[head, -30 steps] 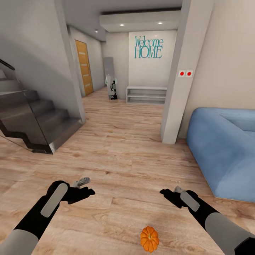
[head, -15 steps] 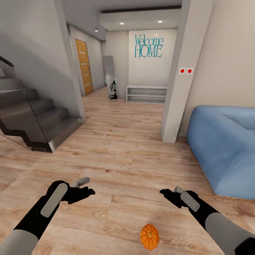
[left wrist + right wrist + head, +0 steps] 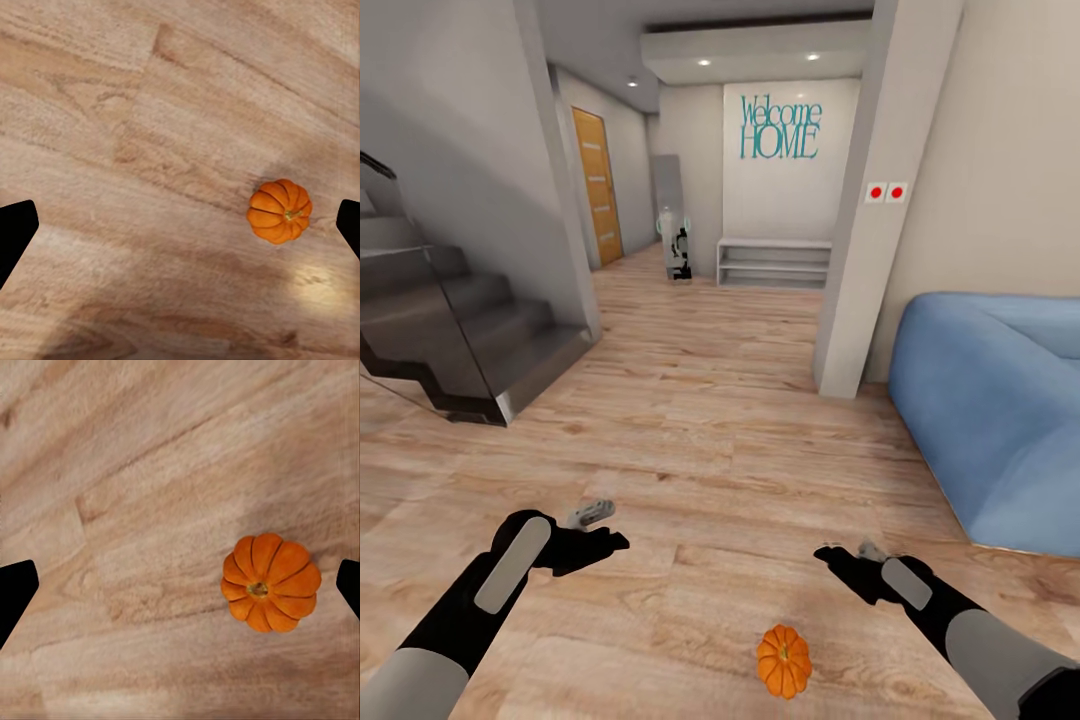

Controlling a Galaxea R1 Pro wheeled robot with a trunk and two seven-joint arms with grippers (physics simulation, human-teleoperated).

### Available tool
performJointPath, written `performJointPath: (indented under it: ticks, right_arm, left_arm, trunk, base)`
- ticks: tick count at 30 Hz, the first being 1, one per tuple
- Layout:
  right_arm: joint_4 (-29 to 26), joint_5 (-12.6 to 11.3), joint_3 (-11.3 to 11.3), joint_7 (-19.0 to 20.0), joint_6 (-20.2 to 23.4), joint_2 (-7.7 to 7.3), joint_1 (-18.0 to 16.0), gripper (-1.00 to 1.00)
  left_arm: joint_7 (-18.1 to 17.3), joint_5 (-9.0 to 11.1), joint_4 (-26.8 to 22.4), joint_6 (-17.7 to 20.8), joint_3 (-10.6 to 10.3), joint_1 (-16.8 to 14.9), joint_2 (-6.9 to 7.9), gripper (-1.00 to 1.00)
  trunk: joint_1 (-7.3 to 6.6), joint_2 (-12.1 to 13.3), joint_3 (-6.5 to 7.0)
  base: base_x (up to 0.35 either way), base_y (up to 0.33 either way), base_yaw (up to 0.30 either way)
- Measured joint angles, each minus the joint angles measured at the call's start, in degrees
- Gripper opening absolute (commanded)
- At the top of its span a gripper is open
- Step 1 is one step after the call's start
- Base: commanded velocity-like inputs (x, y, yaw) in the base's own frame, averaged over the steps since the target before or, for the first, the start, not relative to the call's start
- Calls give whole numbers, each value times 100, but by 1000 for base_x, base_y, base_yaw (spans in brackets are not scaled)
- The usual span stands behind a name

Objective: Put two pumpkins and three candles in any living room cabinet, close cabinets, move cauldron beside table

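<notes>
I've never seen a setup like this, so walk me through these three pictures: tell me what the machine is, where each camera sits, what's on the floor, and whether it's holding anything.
These are simulator renders of a wheeled robot with two arms. The wide picture comes from its head camera, looking down over both arms: the left gripper and the right gripper hang above a wooden floor. Both are open and hold nothing.

The other two pictures come from cameras on each wrist, looking along the fingers at the floor. The black shapes at their edges are the fingertips.

One small orange pumpkin sits upright on the floor between the arms, nearer the right one. Each wrist camera sees it from above.

Beyond are a blue sofa, a staircase, a pillar and a "Welcome HOME" sign.
</notes>
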Motion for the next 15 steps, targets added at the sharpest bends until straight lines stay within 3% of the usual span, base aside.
performJointPath:
  ticks: [5,15]
  right_arm:
    - [151,-55,-22,184,17,11,0,100]
    - [185,-573,-31,196,19,11,0,100]
  left_arm:
    - [-7,12,0,3,5,0,5,100]
    - [-15,31,0,9,7,-3,6,100]
  trunk:
    - [110,-201,-90]
    - [330,-602,-269]
  base:
    - [0,0,0]
    - [0,0,0]
